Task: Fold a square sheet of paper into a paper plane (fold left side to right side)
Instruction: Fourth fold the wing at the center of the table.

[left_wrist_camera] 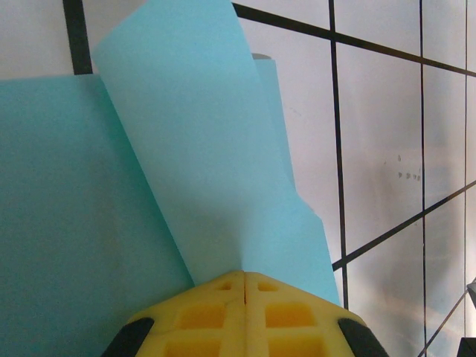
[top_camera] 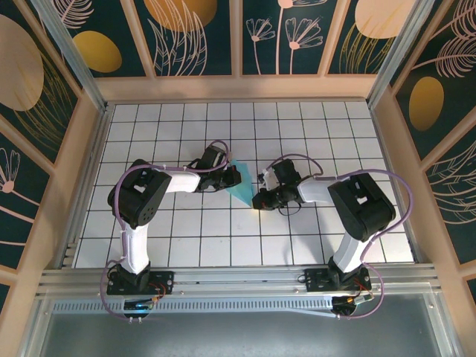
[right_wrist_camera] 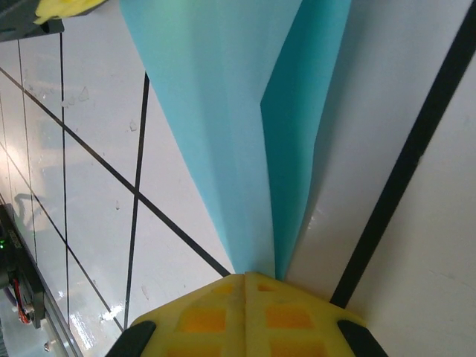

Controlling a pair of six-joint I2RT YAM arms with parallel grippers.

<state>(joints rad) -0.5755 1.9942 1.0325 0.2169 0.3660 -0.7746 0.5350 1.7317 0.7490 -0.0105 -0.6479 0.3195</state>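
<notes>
Turquoise paper plane (top_camera: 242,186), pinched by left hand (left_wrist_camera: 245,277), right hand (right_wrist_camera: 247,277)

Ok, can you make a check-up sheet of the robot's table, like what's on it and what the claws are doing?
Surface: white grid table.
Job's things: turquoise paper, partly folded and tapering to a point, lying between the grippers.
Clutter: nothing seen.
Grippers: left gripper and right gripper are both shut on the paper.
Cables: purple cables loop in the air, away from the paper.
Surroundings: flower-patterned walls.
</notes>
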